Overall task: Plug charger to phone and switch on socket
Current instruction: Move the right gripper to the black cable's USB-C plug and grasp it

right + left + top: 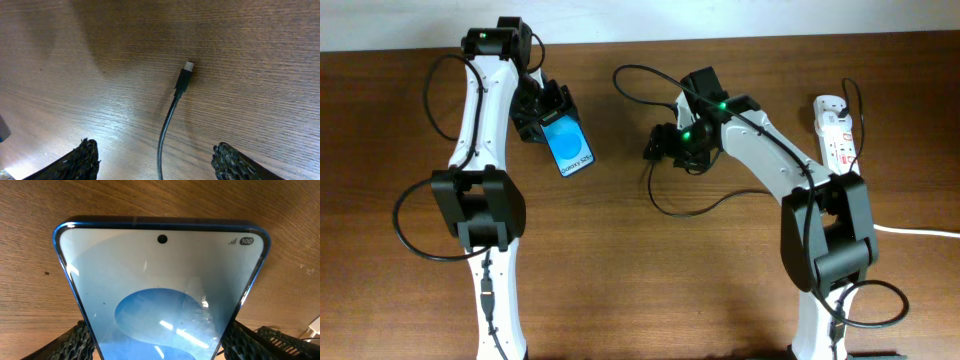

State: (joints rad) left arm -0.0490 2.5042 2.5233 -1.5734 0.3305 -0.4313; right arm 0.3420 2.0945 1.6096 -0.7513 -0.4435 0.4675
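The phone (569,149), blue screen up, is held at an angle above the wooden table; it fills the left wrist view (160,280). My left gripper (544,112) is at its far end, with a finger pressed on each long edge (157,342), shut on it. The charger (672,212) is a thin black cable curling right of centre. Its connector tip (187,67) lies on the wood, pointing away. My right gripper (665,146) hovers open above the cable, which runs between the fingers (157,157) untouched. The socket (837,130) lies at the far right.
The socket's thick white cord (920,232) runs off the right edge. The robots' own black cables loop beside both arms (415,235). Bare wood lies between the phone and the connector tip.
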